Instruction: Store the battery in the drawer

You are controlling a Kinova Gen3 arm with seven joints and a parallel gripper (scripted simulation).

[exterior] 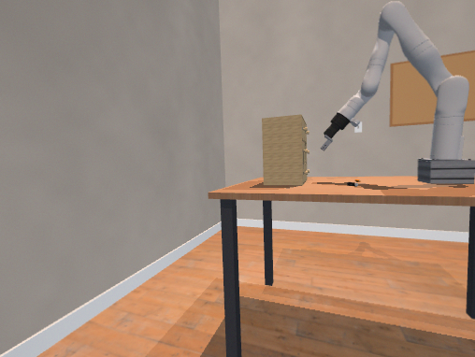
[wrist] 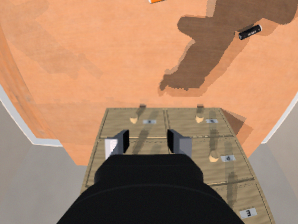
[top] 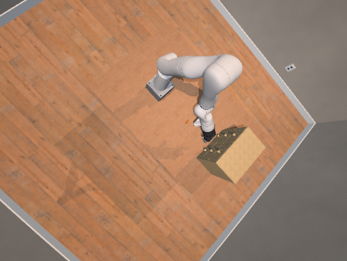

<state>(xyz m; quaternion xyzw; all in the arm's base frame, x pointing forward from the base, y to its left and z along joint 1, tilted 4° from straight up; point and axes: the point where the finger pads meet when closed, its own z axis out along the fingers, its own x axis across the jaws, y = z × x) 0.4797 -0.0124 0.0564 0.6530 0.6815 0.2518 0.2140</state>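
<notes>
AAA battery lay on table as open gripper hung before chest

The black AAA battery [exterior: 352, 184] [wrist: 250, 32] lay on its side on the table [top: 150, 131] [exterior: 374, 200] [wrist: 100, 55], at the upper right of the wrist frame, beside a dark shadow. It was outside the chest and well apart from the gripper [top: 205, 140] [exterior: 323, 147] [wrist: 150, 142]; from the top, the arm [top: 222, 72] [exterior: 416, 44] hid it.

An orange item [top: 187, 121] [exterior: 357, 180] [wrist: 156, 1] also lay on the table, cut off by the wrist frame's upper edge.

The gripper's jaws stood wide, with nothing between them. It hung above the table in front of the wooden chest [top: 240, 155] [exterior: 282, 149], slanting down toward the lower left in the exterior frame, a gap between it and the chest's knobs.

The chest stood upright, slightly right of centre in that frame, its drawers looking shut. A label [wrist: 248, 213] showed at the wrist frame's lower right, its letter hard to read for certain.

The arm rose from its base [top: 159, 99] [exterior: 423, 174] at the exterior frame's right, a corkboard [exterior: 403, 100] on the wall behind.
</notes>
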